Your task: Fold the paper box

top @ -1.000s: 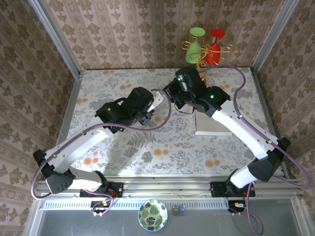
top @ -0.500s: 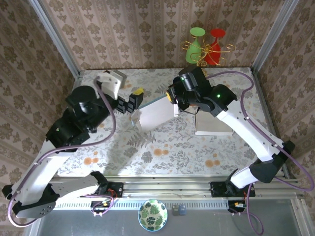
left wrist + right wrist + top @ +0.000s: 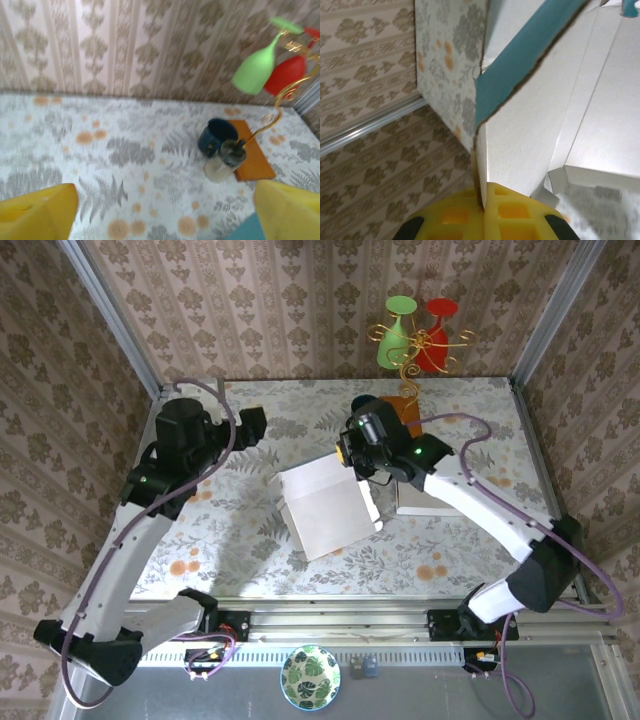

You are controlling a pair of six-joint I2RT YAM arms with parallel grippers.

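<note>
the white paper box (image 3: 325, 508) lies part-folded mid floral table (image 3: 225, 540), one flap edge pinched by the right gripper (image 3: 484, 194), the nearer arm. the left gripper (image 3: 252, 426) hangs wide and empty, the box to its near right. the contents of the dark blue cup (image 3: 217, 136) cannot be told.

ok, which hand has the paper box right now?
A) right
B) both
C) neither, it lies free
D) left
A: the right hand is pinched shut on a flap of the paper box, while the left hand stands open over the table, away from the box, with nothing between its fingers.
</note>
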